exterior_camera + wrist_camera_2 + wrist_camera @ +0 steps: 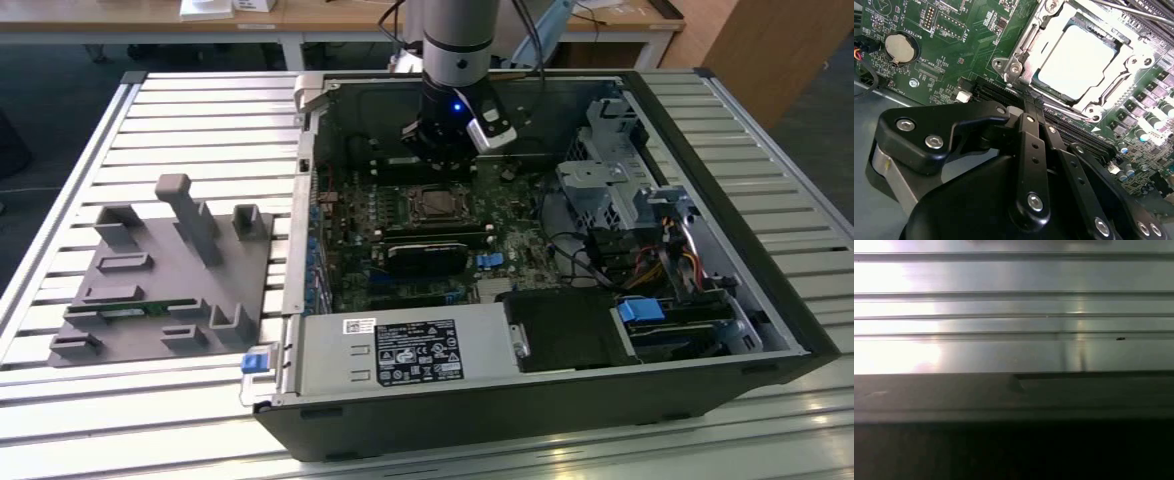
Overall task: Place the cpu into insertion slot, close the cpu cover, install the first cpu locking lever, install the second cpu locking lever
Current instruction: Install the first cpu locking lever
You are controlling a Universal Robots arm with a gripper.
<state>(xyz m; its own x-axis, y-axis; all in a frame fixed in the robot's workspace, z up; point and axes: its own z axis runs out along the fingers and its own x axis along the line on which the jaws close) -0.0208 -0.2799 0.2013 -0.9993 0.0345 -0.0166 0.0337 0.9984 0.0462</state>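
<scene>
Upper right of second wrist view: cpu (1081, 62) seated under cpu cover (1026, 47); gripper (1036, 117) clenched, empty, likely working the locking levers.

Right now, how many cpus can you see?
1. The cpu sits on the motherboard, framed by the cover, in the second wrist view. Others may be hidden elsewhere in the case.

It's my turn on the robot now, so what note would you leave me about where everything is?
Hand: low over the motherboard, right beside the cpu cover.
Cpu: lying in the insertion slot.
Cover: down around the cpu, so those two steps look done.
Locking levers: cannot tell if they are latched.
</scene>
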